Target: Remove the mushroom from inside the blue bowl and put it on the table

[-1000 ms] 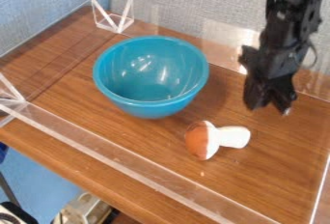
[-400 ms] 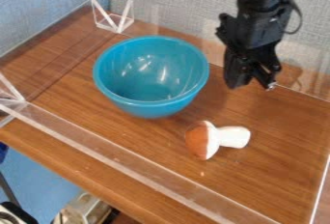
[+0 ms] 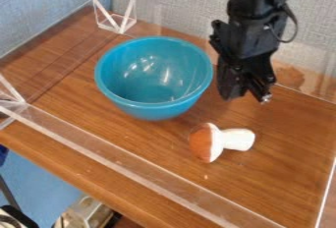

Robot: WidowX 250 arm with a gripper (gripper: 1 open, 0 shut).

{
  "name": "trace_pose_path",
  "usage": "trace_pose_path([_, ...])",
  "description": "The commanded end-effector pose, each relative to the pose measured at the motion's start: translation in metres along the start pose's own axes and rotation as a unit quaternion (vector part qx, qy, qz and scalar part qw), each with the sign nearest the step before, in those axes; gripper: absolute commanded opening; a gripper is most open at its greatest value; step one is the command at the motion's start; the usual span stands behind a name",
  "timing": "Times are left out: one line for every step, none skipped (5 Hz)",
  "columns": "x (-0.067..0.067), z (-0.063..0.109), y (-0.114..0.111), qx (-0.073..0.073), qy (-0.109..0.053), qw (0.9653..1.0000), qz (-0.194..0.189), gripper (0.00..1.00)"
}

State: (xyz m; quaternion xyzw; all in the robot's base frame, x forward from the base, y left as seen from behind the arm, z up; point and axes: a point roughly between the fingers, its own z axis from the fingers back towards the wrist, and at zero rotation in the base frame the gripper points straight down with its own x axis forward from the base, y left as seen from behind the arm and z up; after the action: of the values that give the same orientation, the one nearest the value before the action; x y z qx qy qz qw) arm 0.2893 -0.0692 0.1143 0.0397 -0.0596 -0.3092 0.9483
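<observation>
The camera view showed the small toy mushroom with a rounded orange-brown cap and short cream-white stem (image 3: 219, 142) lying on its side on the brown wood-grain tabletop (image 3: 132, 153), apart from the round, glossy blue plastic bowl (image 3: 153, 78) and on its near right. Its cap pointed left, its stem right. The dark robot gripper (image 3: 246, 91) hung above the table, right of the bowl, its fingers apart.

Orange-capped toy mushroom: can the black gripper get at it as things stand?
Probably yes: the mushroom lies outside the glossy blue bowl, nothing visible between it and the gripper.
</observation>
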Motion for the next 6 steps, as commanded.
trace_pose_path([-0.001, 0.017, -0.006, 0.008, -0.023, 0.9996, -0.014, 0.0])
trace_pose_path([-0.006, 0.015, -0.01, 0.005, -0.019, 0.9996, -0.021, 0.0])
trace_pose_path([-0.011, 0.014, -0.016, 0.002, -0.017, 0.9995, -0.026, 0.0])
trace_pose_path([-0.016, 0.01, -0.015, 0.002, -0.015, 0.9995, -0.029, 1.0])
trace_pose_path([-0.018, 0.011, -0.019, 0.003, -0.014, 0.9993, -0.035, 0.0])
trace_pose_path([-0.019, 0.012, -0.021, 0.003, -0.014, 0.9992, -0.036, 0.0])
